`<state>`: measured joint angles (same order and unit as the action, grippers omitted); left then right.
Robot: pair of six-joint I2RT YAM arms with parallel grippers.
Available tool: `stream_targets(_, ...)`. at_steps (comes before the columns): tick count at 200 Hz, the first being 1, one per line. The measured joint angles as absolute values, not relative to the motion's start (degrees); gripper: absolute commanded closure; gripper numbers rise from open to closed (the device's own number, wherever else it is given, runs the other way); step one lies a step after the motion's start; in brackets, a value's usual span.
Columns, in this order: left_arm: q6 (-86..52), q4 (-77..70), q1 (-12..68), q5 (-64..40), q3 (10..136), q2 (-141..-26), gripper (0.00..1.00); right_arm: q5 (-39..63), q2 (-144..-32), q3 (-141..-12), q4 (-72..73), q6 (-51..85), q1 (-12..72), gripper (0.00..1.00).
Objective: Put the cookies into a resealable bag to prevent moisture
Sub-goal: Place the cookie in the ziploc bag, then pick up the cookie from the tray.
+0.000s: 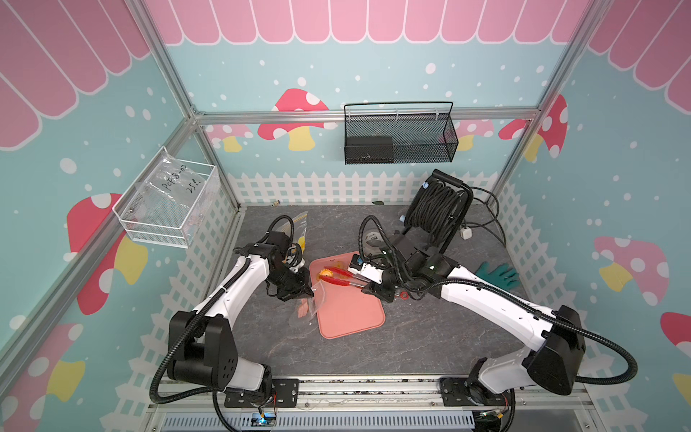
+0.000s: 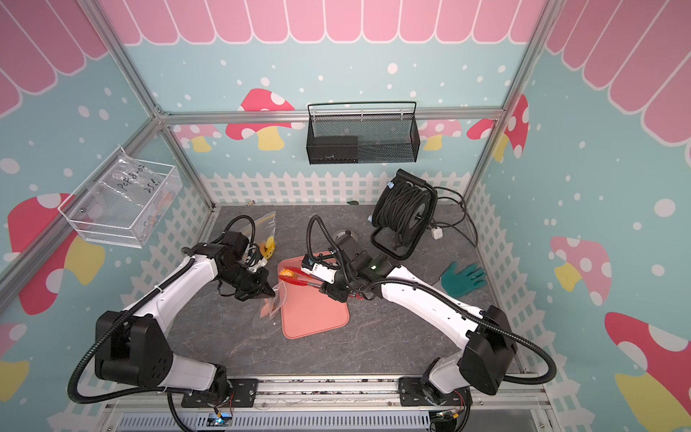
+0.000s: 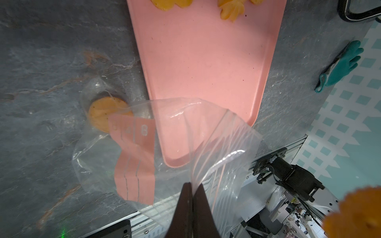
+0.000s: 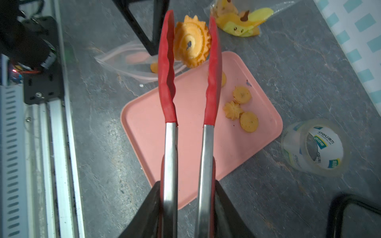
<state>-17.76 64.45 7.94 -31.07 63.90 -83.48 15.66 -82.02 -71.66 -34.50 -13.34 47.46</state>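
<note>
My left gripper [image 3: 192,184] is shut on the rim of a clear resealable bag [image 3: 185,123], lifting its mouth over the near-left corner of the pink tray [image 3: 206,61]. One round cookie [image 3: 101,113] lies inside the bag beside pink strips. My right gripper [image 4: 187,183] is shut on the steel handles of red-tipped tongs [image 4: 168,82]. The tongs pinch a scalloped cookie [image 4: 191,43] in the air above the tray's far-left part, close to the bag. Four more cookies [image 4: 242,94] rest on the tray. In both top views the tongs [image 1: 344,275] point at the left gripper [image 1: 304,293].
A roll of clear tape [image 4: 315,147] stands by the tray's far edge. A yellow printed packet [image 4: 241,22] lies at the back left, a black cable reel [image 1: 437,211] at the back right, and a green glove [image 1: 499,275] on the right.
</note>
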Motion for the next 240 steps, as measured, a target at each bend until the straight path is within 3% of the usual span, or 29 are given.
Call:
stream_targets(43, -17.8, 64.4, 7.9, -31.4, 64.1, -83.5, 1.0, 22.0, -83.9, -68.3, -32.2, -11.7, 47.6, 0.59)
stream_targets(91, -17.8, 64.4, 7.9, -32.7, 64.1, -83.5, 1.0, 25.1, -86.5, -68.0, -30.9, -11.2, 47.6, 0.42)
stream_targets(142, -17.8, 64.4, 7.6, -33.8, 64.1, -83.5, 1.0, 27.2, -85.5, -68.0, -28.8, -10.5, 46.8, 0.44)
stream_targets(179, -18.2, 64.4, 7.0, -34.8, 64.1, -83.2, 1.0, 25.9, -81.3, -68.0, -28.3, -10.1, 41.5, 0.46)
stream_targets(205, -18.7, 64.3, 6.1, -35.4, 64.1, -81.7, 1.0, 22.2, -79.6, -68.4, -28.8, -11.5, 37.5, 0.43)
stream_targets(240, -18.7, 64.4, 5.6, -35.4, 64.1, -81.3, 1.0, 18.4, -85.5, -68.8, -30.2, -16.0, 38.5, 0.37)
